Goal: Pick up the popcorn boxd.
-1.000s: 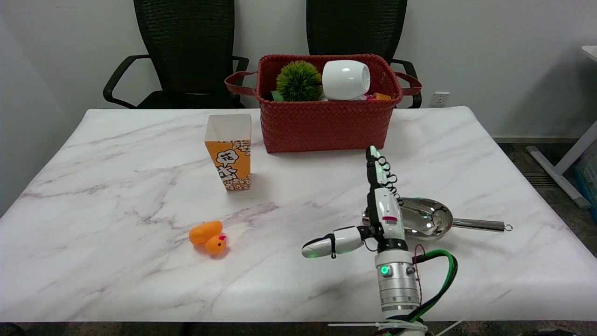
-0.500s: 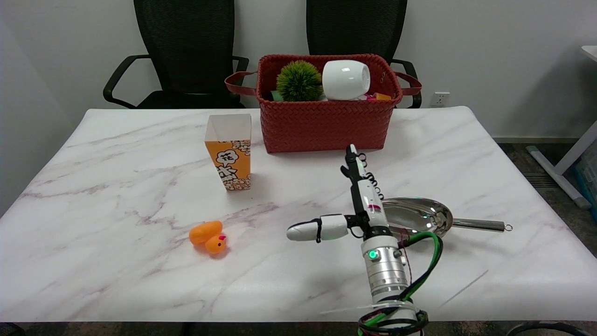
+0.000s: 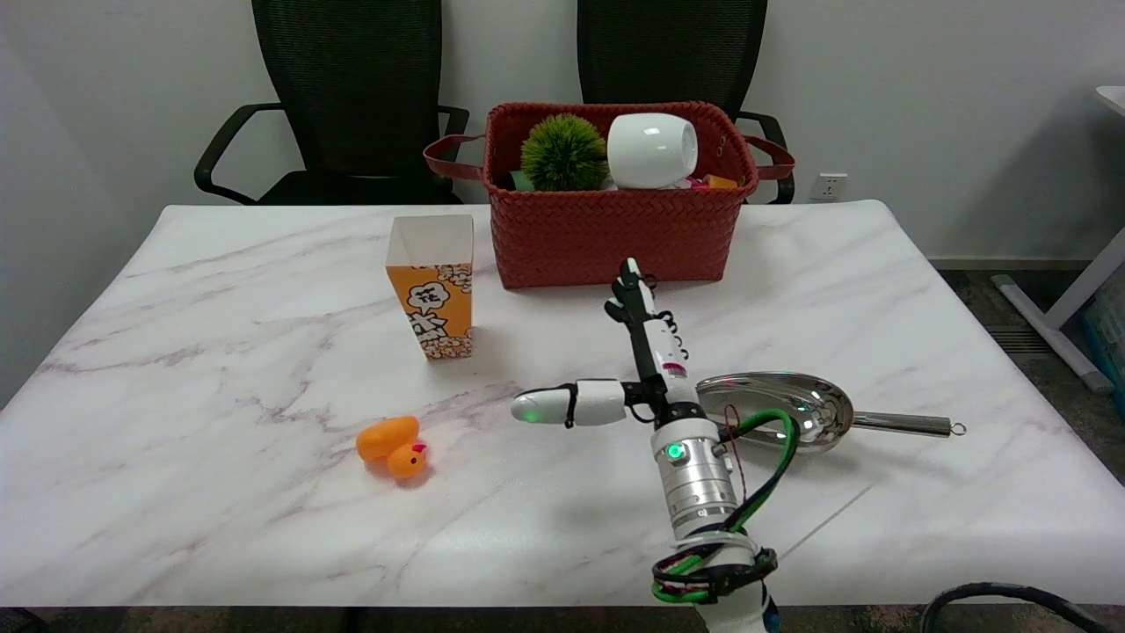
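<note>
The popcorn box (image 3: 431,286) stands upright on the marble table (image 3: 220,369), left of centre; it is orange and white with popcorn print and an open top. My right hand (image 3: 628,360) hovers to its right, near the table's middle, seen edge-on. The fingers stretch straight toward the basket and the thumb sticks out to the left. It holds nothing. A clear gap of table separates the hand from the box.
A red woven basket (image 3: 615,229) with a green ball and a white cup stands behind the hand. A steel scoop (image 3: 791,413) lies just right of my wrist. An orange toy duck (image 3: 393,447) lies at the front left. Two black chairs stand behind the table.
My right arm has moved left and farther across the table, from above the scoop toward the popcorn box. The hand's open pose is unchanged. Nothing else moved.
</note>
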`<state>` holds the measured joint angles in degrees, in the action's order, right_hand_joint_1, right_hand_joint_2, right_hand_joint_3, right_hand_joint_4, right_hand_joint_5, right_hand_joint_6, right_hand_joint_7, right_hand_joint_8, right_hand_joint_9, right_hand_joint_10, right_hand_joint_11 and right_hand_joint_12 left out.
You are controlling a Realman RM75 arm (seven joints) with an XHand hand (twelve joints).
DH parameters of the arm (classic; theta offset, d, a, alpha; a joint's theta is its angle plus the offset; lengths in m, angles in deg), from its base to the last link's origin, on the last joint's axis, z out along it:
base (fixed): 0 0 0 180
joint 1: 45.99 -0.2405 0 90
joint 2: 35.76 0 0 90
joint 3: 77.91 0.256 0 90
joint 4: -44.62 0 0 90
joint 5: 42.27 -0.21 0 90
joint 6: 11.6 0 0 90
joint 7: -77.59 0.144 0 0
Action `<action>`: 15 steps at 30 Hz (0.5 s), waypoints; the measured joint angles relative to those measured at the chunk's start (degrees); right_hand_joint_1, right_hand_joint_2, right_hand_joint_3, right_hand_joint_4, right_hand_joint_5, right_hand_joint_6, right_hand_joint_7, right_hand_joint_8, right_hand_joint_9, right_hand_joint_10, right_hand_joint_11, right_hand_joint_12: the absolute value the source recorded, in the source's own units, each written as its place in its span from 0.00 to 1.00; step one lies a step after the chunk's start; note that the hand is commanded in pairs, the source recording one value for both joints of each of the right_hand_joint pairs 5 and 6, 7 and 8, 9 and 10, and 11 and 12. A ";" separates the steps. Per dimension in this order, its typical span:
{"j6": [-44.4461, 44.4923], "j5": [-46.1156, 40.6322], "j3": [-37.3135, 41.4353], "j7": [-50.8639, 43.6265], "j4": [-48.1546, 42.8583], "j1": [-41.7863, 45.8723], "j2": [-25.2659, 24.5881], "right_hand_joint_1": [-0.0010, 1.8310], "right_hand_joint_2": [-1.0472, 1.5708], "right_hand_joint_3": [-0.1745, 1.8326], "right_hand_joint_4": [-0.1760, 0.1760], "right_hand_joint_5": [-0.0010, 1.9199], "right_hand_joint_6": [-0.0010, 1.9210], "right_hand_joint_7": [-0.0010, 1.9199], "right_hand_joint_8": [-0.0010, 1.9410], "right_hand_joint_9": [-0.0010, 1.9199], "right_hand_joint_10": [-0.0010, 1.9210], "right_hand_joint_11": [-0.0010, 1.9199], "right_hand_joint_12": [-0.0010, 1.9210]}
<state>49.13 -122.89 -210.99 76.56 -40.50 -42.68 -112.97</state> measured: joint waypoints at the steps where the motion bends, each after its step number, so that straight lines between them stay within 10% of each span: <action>1: -0.38 -0.18 0.03 0.17 0.24 -0.35 -0.09 0.54 0.42 0.00 0.50 0.00 0.00 0.08 0.08 0.16 0.16 0.00 0.00; 15: -5.14 -2.32 0.21 4.54 5.62 -5.82 -1.06 0.54 0.43 0.00 0.50 0.00 0.00 0.10 0.10 0.15 0.15 0.00 0.00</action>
<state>43.99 -125.20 -210.77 81.10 -34.88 -48.50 -114.03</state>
